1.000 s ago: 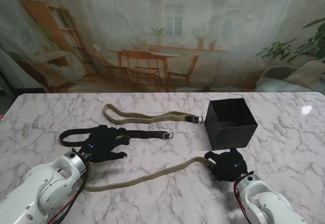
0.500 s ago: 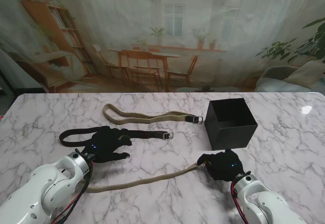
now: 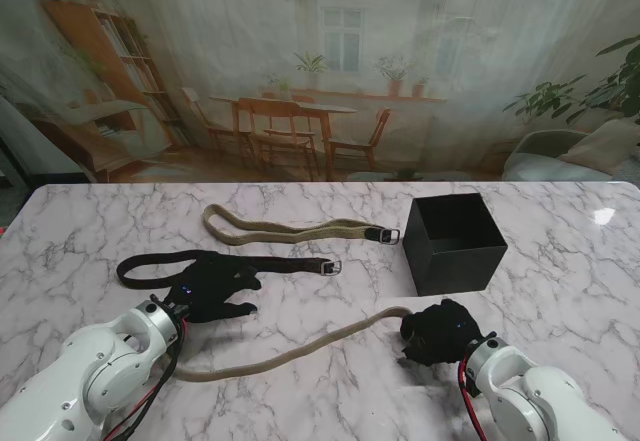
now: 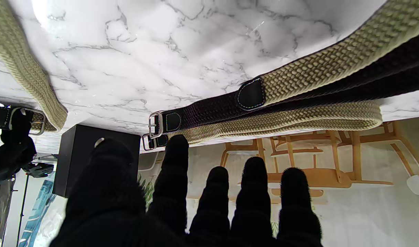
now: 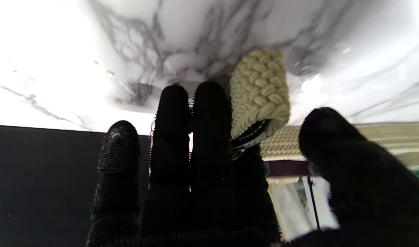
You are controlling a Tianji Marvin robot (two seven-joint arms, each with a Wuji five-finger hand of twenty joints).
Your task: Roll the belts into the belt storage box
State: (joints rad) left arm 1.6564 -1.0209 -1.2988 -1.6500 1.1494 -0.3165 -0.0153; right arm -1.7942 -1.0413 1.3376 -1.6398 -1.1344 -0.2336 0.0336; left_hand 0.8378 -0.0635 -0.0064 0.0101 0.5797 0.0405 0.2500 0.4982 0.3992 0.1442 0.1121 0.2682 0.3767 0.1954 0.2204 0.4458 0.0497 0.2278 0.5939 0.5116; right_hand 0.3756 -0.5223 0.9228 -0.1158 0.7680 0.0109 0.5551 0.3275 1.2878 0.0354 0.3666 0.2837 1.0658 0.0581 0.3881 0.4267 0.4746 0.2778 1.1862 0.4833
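Three belts [image 3: 290, 229], one box [image 3: 455, 243]; right hand [image 3: 440, 331] seemingly grips one.

White marble table [image 3: 300, 381] before a printed backdrop [image 3: 320, 71] of a sunlit dining room.

three belts [image 3: 290, 228], one storage box [image 3: 455, 244]
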